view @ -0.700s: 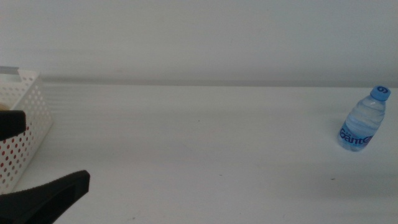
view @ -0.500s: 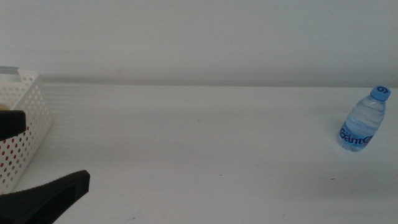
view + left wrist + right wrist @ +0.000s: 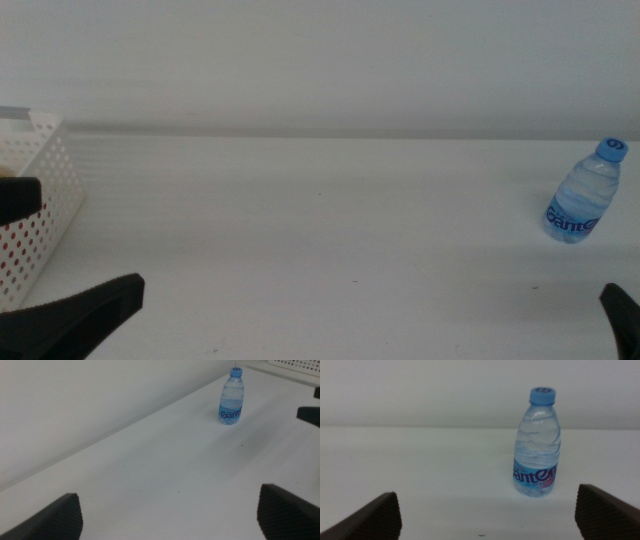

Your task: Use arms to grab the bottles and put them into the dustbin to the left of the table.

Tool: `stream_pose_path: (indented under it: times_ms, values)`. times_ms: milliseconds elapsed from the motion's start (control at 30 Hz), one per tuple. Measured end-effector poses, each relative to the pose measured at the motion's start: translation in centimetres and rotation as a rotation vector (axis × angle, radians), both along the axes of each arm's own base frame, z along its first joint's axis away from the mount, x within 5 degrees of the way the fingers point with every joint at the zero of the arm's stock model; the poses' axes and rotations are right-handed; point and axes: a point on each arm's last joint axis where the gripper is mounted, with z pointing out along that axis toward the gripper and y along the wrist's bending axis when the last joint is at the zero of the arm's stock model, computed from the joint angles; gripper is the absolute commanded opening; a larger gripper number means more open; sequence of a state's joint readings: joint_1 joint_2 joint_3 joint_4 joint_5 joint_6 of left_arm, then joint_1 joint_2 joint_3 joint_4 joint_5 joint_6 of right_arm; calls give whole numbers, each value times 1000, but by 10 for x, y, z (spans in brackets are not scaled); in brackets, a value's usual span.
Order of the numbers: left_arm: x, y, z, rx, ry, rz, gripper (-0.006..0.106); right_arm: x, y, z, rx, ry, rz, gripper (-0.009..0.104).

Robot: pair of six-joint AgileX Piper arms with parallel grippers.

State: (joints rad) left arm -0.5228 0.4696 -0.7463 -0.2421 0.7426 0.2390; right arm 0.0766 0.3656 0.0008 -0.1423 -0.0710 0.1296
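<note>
1. A broad, flat white tabletop (image 3: 320, 230) fills the middle view, with a plain pale wall behind it meeting the table's far edge.
2. A white plastic basket with rows of small round holes in its walls (image 3: 45, 190) sits at the table's left edge, at about 9 o'clock in the middle view. Small red patches show through its lower holes; what they belong to cannot be told.
3. A small clear water bottle with a blue cap and blue label (image 3: 583, 192) stands upright at about 3 o'clock, close to the table's right edge. Nothing touches it.
4. A wide stretch of bare tabletop lies between the basket and the bottle, well apart from each other.
5. The left gripper (image 3: 170, 515) sits low at about 8 o'clock in the middle view, just beside the basket. Its two dark jaws are spread wide with nothing between them, and its wrist view looks across the table toward the distant bottle (image 3: 231, 396).
6. The right gripper (image 3: 487, 515) shows only one dark tip at about 4 o'clock in the middle view, near the bottle but apart from it. Its jaws are spread wide and empty, and the bottle (image 3: 536, 444) stands ahead of them, right of centre.
</note>
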Motion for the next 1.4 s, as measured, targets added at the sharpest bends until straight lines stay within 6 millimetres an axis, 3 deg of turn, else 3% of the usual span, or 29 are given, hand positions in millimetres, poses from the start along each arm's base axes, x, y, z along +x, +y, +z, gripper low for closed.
stream_pose_path:
  times_ms: [433, 1000, 1167, 1400]
  values:
    - [0, 0, 0, 2, -1, 1, 94, 16, 4, -3, -21, 17, 29, 93]
    - [0, 0, 0, 5, -3, 2, 94, 44, 6, -32, 4, 209, 28, 93]
    - [0, 0, 0, 5, -3, 2, 94, 51, 3, -39, 33, 231, -22, 93]
    - [0, 0, 0, 5, -3, 2, 94, 69, -7, -43, -61, 227, -115, 93]
